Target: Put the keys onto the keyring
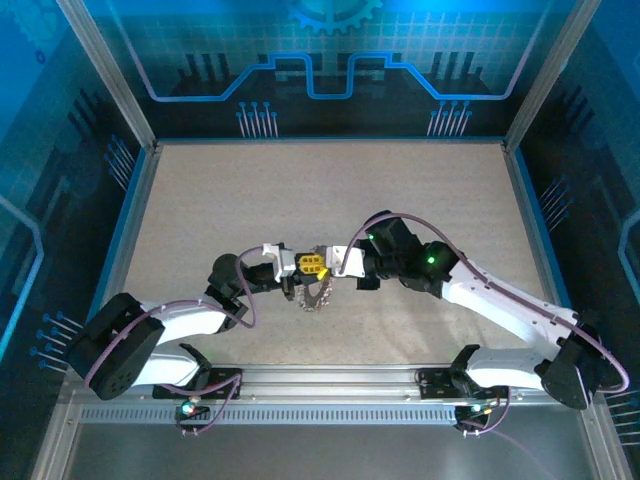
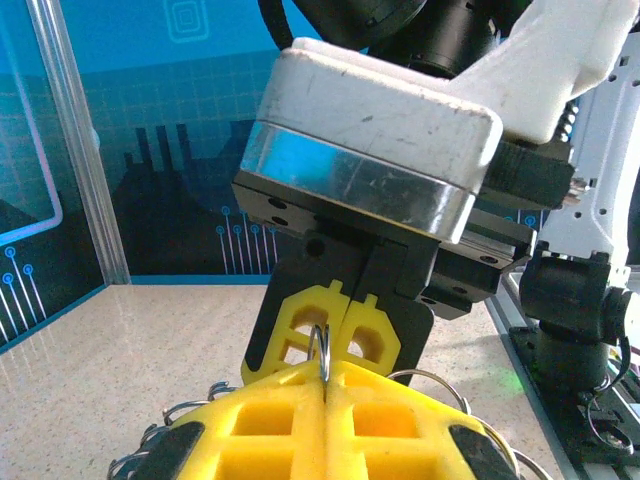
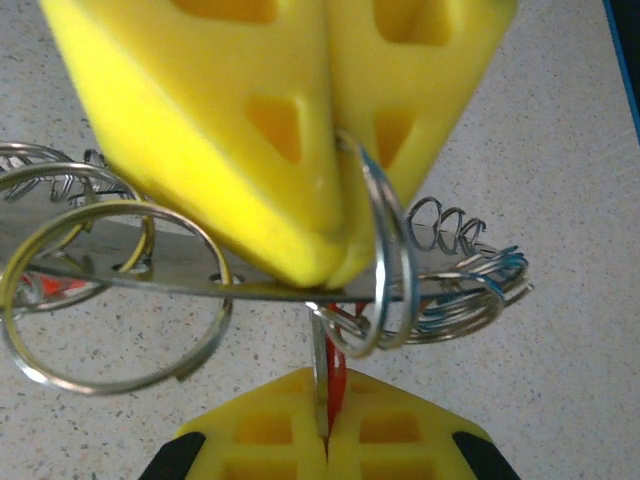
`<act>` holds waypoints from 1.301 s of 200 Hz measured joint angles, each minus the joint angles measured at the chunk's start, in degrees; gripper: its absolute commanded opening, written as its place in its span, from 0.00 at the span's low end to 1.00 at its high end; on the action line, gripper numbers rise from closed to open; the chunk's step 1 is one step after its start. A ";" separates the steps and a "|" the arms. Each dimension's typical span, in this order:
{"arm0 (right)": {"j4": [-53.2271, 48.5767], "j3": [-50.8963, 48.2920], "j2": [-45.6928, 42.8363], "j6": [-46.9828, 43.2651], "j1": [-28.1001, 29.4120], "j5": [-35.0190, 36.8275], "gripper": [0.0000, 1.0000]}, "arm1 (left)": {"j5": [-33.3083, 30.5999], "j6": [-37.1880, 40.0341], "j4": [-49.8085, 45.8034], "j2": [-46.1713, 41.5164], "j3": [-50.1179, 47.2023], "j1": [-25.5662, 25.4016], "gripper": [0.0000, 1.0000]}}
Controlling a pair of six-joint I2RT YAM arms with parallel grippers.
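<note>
Above the middle of the speckled beige worktop (image 1: 300, 190), the two arms are meeting tip to tip. The left end effector (image 1: 303, 266) is pinching its yellow fingers (image 3: 250, 140) tightly together on the keyring (image 1: 318, 295), gripping it by one of its silvery split rings (image 3: 388, 250), which is running up into the seam between the two pads. The rest of the keyring is hanging just below the fingers, clear of the worktop: from the right wrist it is showing edge-on as a thin flat band (image 3: 180, 283) with holes along it, with wire loops of several sizes dangling from it on both sides.

The right end effector (image 3: 325, 432) is facing the left one at very close range, its jaws narrowed to a slit and clamping the key (image 3: 337, 380). The key's red head is peeking out just above the yellow pads, and its silvery metal is standing upright against the lower arc of the pinched split ring, touching or almost touching it.

From the left wrist, the left end effector (image 2: 325, 385) is closing on a thin upright loop (image 2: 320, 348), with the right end effector (image 2: 332, 335) directly behind it.
</note>
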 measured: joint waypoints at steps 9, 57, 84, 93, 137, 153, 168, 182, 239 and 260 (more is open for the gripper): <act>-0.02 0.00 0.00 0.02 -0.26 -0.98 0.00 | 0.07 -0.07 0.09 0.00 0.00 0.00 0.00; -0.35 -0.55 -0.85 0.13 -1.44 -5.29 0.20 | 1.62 -0.24 0.98 0.00 0.00 -0.02 0.00; 2.91 -4.31 -5.38 0.17 -2.73 -7.37 0.27 | 2.60 -0.26 1.40 -0.04 0.00 -0.17 0.00; 4.15 -6.08 -7.67 0.22 -3.37 -8.09 0.27 | 2.69 -0.26 1.40 -0.04 0.00 -0.24 0.00; 9.16 -11.15 -15.17 0.57 -4.42 -10.91 0.33 | 3.06 -0.35 1.42 -0.04 0.00 -0.24 0.00; 10.80 -11.58 -15.74 0.61 -4.46 -11.26 0.34 | 3.10 -0.37 1.42 -0.04 0.00 -0.24 0.00; 11.96 -11.87 -15.91 0.66 -4.66 -11.61 0.34 | 3.28 -0.39 1.42 -0.04 0.00 -0.24 0.00; 12.37 -11.89 -16.04 0.63 -5.14 -12.35 0.34 | 3.28 -0.39 1.42 -0.04 0.00 -0.24 0.00; 14.38 -11.87 -15.67 2.21 -6.01 -16.15 0.18 | 3.52 -0.39 1.44 -0.02 0.04 -0.24 0.00; 15.98 -11.87 -13.81 4.00 -6.19 -17.07 0.13 | 3.72 -0.39 1.57 0.72 0.70 -0.33 0.00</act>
